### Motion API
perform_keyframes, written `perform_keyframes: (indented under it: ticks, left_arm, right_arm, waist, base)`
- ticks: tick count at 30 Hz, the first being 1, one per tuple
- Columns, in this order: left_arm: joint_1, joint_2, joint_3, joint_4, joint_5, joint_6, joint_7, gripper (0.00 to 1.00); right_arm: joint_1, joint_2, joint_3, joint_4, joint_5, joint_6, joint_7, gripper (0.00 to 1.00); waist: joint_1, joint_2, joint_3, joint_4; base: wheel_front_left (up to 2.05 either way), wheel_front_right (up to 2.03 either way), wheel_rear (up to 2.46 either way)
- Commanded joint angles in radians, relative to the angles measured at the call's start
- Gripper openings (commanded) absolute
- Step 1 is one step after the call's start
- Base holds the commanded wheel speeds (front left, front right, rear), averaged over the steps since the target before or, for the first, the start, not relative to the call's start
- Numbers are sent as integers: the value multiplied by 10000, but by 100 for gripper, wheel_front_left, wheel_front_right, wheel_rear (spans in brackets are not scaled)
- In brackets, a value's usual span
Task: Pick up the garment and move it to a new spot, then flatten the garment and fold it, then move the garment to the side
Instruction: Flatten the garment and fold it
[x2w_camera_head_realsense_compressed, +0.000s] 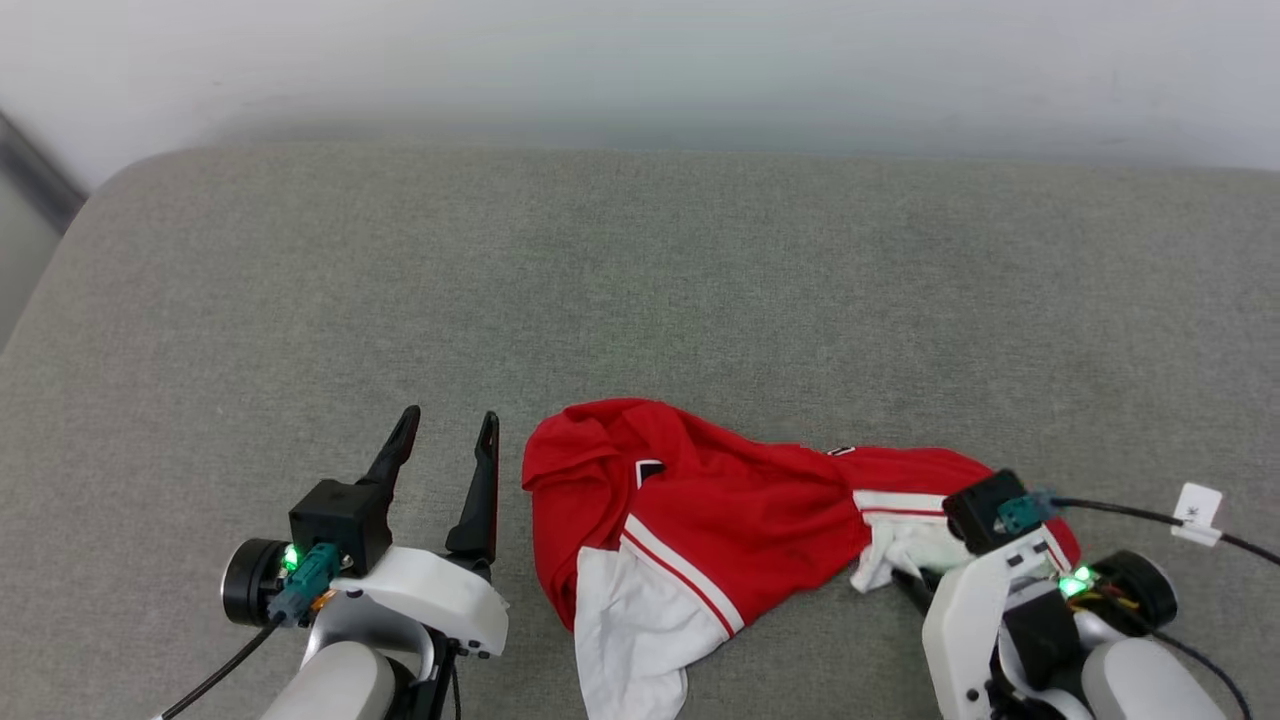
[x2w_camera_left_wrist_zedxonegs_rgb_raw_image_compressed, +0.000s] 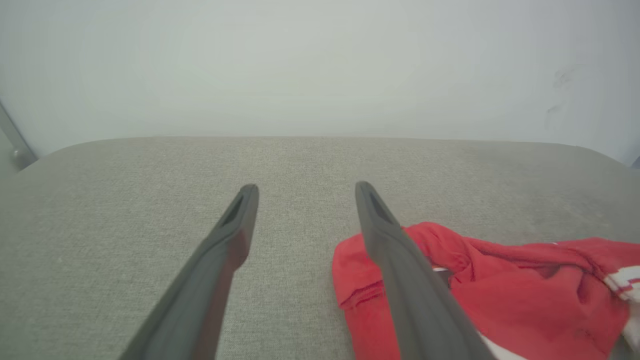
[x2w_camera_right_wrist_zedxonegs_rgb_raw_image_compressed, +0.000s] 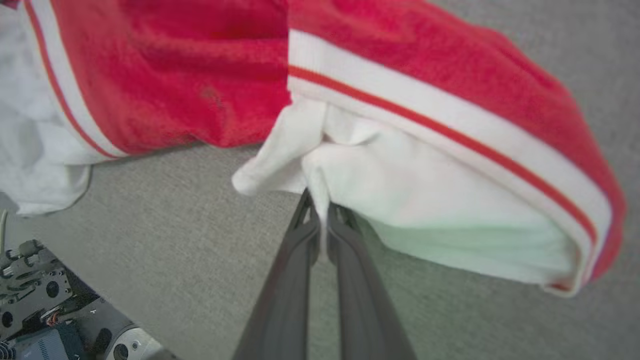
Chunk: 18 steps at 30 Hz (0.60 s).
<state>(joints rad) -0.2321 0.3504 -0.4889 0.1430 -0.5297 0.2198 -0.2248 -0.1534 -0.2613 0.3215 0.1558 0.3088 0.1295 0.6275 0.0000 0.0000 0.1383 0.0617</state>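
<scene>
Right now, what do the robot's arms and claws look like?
The left claw and right claw each have two long dark fingers. Behind sit white shells, black camera boxes, teal plugs, black cables and green lights. The right cable has a white tag.

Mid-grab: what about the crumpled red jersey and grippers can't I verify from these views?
Head view: red jersey T-shirt lettering buried in folds; white sleeve cut by bottom edge.
Right gripper fingertips: partly hidden by the white cloth in head view.
Left wrist view: jersey partly behind left gripper finger.
</scene>
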Motion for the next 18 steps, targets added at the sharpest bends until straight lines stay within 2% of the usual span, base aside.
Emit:
perform_keyframes:
  ticks: [1,5,9,18]
  left_arm:
    - [71,32,-9,2,19,9,-49,100]
    - [102,69,-18,-36,-5,32,-24,100]
    - [93,96,-54,-105,-1,53,17,100]
    - [-262,213,-132,-350,115,22,144,100]
  right_arm:
    - [-211,-25,-130,-350,-49,13,-193,0]
    - [-374,211,-858,-1225,-64,9,-719,0]
    - [-580,451,-2134,-1532,-206,9,-925,0]
    - [-1288,753,-5379,-125,-368,9,-1069,0]
  waist:
    - [0,0,-150,-128]
    - [0,0,-321,-260]
    - [0,0,-339,-348]
    - [0,0,406,-400]
  base:
    - [0,0,0]
    - [0,0,0]
    - [0,0,0]
    - [0,0,0]
